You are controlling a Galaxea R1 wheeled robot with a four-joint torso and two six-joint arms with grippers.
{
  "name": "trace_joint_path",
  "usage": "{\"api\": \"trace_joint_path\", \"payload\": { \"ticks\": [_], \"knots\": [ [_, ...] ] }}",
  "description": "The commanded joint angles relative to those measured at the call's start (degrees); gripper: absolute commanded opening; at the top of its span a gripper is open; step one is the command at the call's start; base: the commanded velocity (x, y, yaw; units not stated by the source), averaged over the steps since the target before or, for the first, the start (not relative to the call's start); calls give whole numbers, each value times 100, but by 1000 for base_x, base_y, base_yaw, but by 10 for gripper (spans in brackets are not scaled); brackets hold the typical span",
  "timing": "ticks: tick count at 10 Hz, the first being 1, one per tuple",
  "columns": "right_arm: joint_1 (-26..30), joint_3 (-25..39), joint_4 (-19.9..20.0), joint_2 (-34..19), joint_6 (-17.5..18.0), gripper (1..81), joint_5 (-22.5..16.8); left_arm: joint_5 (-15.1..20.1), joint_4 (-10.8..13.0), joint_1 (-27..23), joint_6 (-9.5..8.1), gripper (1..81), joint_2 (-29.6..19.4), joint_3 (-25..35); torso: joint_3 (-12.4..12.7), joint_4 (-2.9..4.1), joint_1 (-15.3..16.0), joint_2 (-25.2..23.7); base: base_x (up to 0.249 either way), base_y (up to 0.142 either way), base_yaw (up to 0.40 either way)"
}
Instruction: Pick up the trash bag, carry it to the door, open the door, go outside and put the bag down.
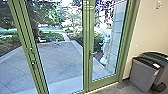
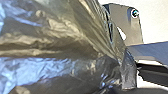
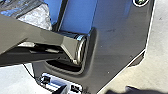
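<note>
Trash bag (image 2: 50, 45) (all crinkles) partly beyond view

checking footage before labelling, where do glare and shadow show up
Head view: bright daylight beyond the green-framed glass door; left wrist view: bluish-white sheen on the trash bag; right wrist view: dark shadow on the pale floor.

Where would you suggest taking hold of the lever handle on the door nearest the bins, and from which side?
I would grip the lever near its free end, from the room side. It points roughly level from the green upright toward the bins, so closing on it from above and below should suit.
</note>
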Motion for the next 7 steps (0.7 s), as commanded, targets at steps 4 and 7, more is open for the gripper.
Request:
{"api": "trace_joint_path", "payload": {
  "ticks": [4,7],
  "knots": [
    [230,-3,-14,26,5,811,-314,435,53,-255,61,10,14,32,0,0,2,0,149,-67,0],
    [247,-3,-13,26,-3,811,-314,435,53,-255,61,10,5,32,0,0,2,0,149,0,0]
  ]
}}
